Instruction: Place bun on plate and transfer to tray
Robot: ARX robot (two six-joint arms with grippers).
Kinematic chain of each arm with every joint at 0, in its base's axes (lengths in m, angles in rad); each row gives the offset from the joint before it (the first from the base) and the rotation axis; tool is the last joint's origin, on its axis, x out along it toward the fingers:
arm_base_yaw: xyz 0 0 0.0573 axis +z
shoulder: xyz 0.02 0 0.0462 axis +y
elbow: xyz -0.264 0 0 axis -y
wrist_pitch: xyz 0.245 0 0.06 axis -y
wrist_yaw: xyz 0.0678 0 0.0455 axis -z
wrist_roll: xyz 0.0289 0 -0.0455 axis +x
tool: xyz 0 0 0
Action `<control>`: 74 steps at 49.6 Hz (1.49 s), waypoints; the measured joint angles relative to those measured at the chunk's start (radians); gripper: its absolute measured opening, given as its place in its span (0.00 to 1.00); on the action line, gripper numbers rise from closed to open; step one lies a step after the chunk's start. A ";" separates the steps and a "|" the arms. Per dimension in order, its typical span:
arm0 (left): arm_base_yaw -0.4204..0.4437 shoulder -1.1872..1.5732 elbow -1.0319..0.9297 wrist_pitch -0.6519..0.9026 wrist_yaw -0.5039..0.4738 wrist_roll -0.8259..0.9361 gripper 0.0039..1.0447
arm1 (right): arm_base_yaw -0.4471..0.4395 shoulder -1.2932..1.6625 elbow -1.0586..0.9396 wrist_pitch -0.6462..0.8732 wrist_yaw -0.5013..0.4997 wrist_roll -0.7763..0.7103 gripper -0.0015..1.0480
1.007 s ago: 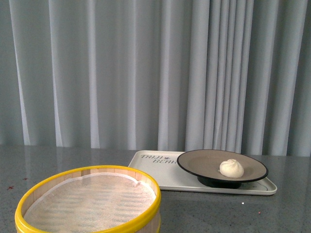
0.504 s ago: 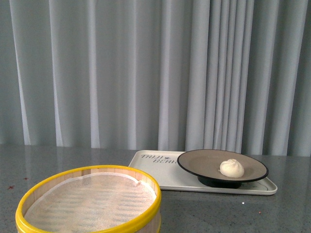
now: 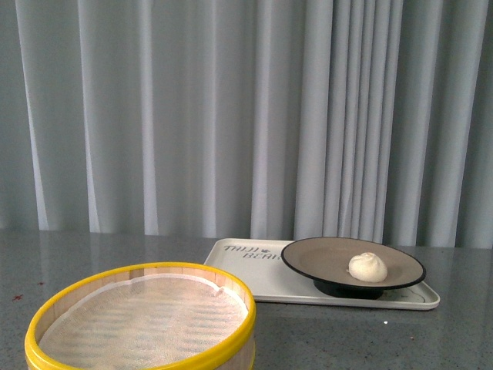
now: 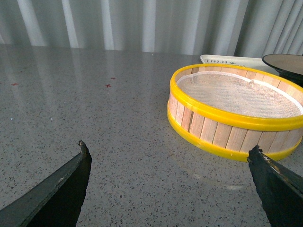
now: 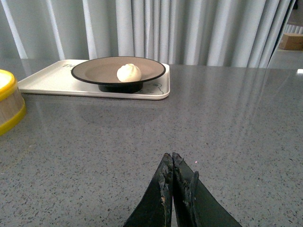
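The bun (image 3: 367, 267) sat right of centre on the plate (image 3: 323, 258), which stood on the tray (image 3: 254, 279) behind the steamer basket (image 3: 146, 324). Left gripper (image 4: 170, 161) gaped wide; right gripper (image 5: 173, 163) was pinched closed, empty, over bare tabletop (image 5: 236, 132).

Dark serif lettering on the cream tray (image 3: 254, 277), centre of the front view, partly hidden behind the plate (image 3: 316, 258), first line looks like "TAIJI", second begins "BEAR", remainder unreadable
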 joint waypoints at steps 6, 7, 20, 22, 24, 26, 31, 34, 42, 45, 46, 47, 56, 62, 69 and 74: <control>0.000 0.000 0.000 0.000 0.000 0.000 0.94 | 0.000 -0.044 0.000 -0.046 0.000 0.000 0.02; 0.000 0.000 0.000 0.000 0.000 0.000 0.94 | 0.000 -0.058 0.001 -0.064 0.000 0.000 0.02; 0.000 0.000 0.000 0.000 0.000 0.000 0.94 | 0.000 -0.189 0.000 -0.195 -0.002 0.000 0.02; 0.000 0.000 0.000 0.000 0.000 0.000 0.94 | 0.000 -0.189 0.000 -0.195 -0.002 0.000 0.02; 0.000 0.000 0.000 0.000 0.000 0.000 0.94 | 0.000 -0.189 0.000 -0.195 -0.002 0.000 0.02; 0.000 0.000 0.000 0.000 0.000 0.000 0.94 | 0.000 -0.189 0.000 -0.195 -0.002 0.000 0.02; 0.000 0.000 0.000 0.000 0.000 0.000 0.94 | 0.000 -0.189 0.000 -0.195 -0.002 0.000 0.02; 0.000 0.000 0.000 0.000 0.000 0.000 0.94 | 0.000 -0.189 0.000 -0.195 -0.002 0.000 0.02; 0.000 0.000 0.000 0.000 0.000 0.000 0.94 | 0.000 -0.189 0.000 -0.195 -0.002 0.000 0.21; 0.000 0.000 0.000 0.000 0.000 0.000 0.94 | 0.000 -0.189 0.000 -0.195 -0.002 0.000 0.30; 0.000 0.000 0.000 0.000 0.000 0.000 0.94 | 0.000 -0.189 0.000 -0.195 -0.002 0.000 0.33; 0.000 0.000 0.000 0.000 0.000 0.000 0.94 | 0.000 -0.189 0.000 -0.195 -0.002 0.000 0.35; 0.000 0.000 0.000 0.000 0.000 0.000 0.94 | 0.000 -0.189 0.000 -0.195 -0.002 0.000 0.70; 0.000 0.000 0.000 0.000 0.000 0.000 0.94 | 0.000 -0.189 0.000 -0.195 -0.002 0.000 0.87; 0.000 0.000 0.000 0.000 0.000 0.000 0.94 | 0.000 -0.189 0.000 -0.195 -0.002 0.000 0.91; 0.000 0.000 0.000 0.000 0.000 0.000 0.94 | 0.000 -0.189 0.000 -0.195 -0.002 0.000 0.92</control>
